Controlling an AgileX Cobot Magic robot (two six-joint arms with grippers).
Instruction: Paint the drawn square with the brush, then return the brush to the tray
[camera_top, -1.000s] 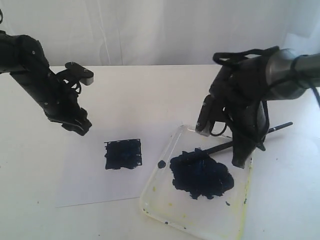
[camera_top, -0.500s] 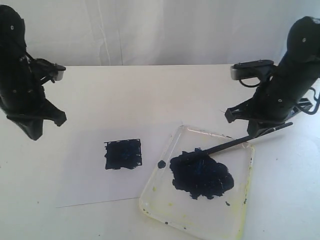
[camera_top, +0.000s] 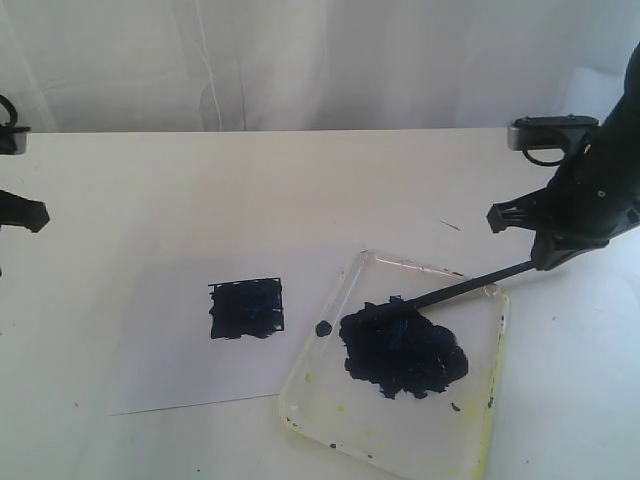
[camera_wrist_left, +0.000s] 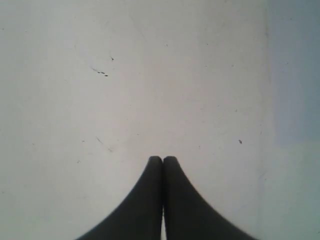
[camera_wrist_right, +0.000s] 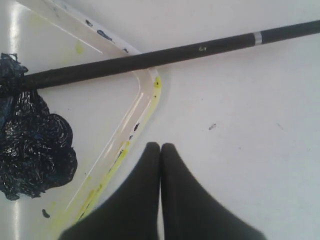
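The brush (camera_top: 460, 288) lies with its tip in the dark paint blob (camera_top: 403, 350) in the tray (camera_top: 330, 405), its handle crossing the rim. I see the drawn square (camera_top: 246, 308) filled dark on the paper sheet (camera_top: 160, 350) beside the tray. My right gripper (camera_wrist_right: 160, 146) hovers near the handle, jaws pressed together, empty. My left gripper (camera_wrist_left: 162, 158) is likewise clenched, well apart.

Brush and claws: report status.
Left claw shut, empty. Right claw shut, empty. Brush rests across tray rim, tip in paint. Drawn square filled; nothing in the way.
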